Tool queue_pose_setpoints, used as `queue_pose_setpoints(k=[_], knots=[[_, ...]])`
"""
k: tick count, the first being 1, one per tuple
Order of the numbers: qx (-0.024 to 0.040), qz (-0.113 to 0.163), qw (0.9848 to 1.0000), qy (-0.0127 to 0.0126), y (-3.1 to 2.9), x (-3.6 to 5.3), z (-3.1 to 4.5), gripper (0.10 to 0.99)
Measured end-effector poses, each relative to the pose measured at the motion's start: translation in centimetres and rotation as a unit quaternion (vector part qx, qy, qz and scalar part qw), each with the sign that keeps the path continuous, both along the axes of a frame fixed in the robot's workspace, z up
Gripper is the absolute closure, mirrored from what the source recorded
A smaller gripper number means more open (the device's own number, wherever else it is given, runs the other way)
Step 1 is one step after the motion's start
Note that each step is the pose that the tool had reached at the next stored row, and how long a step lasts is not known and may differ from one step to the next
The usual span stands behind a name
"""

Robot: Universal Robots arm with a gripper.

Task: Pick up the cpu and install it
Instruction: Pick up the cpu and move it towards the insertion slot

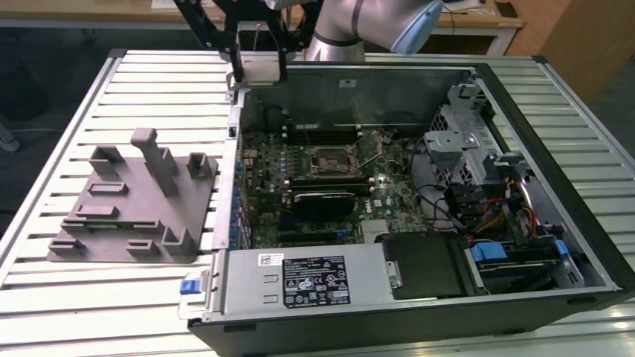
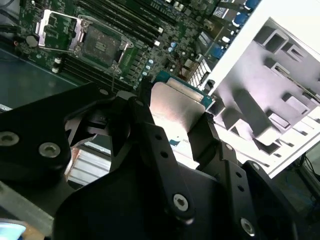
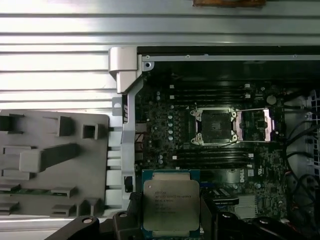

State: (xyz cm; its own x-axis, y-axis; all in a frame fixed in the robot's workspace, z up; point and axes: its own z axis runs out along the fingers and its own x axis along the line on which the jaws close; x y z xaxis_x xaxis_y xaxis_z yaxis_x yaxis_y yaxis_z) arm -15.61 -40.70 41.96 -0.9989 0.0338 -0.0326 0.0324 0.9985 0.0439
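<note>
The claw (image 3: 171, 212) is closed on the cpu (image 3: 171, 202). Its two dark fingers (image 2: 150, 135) press on opposite edges, and the silvery lid faces the first wrist camera. The cpu hangs in the air, apart from everything beneath it. I judge it light and stiff, with a slick metal lid and a fragile contact face. That makes the bare edges the right place to hold it, with a gentle squeeze. Below the claw sits the open computer case (image 3: 124, 65). Farther ahead inside it is the socket (image 3: 215, 126), its metal frame standing open. Off to one side of the claw, outside the case, a grey plastic fixture (image 3: 50, 160) rests on the slatted tabletop (image 3: 60, 75).
</note>
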Motion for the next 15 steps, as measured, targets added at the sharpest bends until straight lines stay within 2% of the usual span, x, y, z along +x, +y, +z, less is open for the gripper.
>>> queue_pose_setpoints(k=[15], knots=[[0.0000,0.000,1.0000,0.0070,0.00,3.99,-2.73,0.545]])
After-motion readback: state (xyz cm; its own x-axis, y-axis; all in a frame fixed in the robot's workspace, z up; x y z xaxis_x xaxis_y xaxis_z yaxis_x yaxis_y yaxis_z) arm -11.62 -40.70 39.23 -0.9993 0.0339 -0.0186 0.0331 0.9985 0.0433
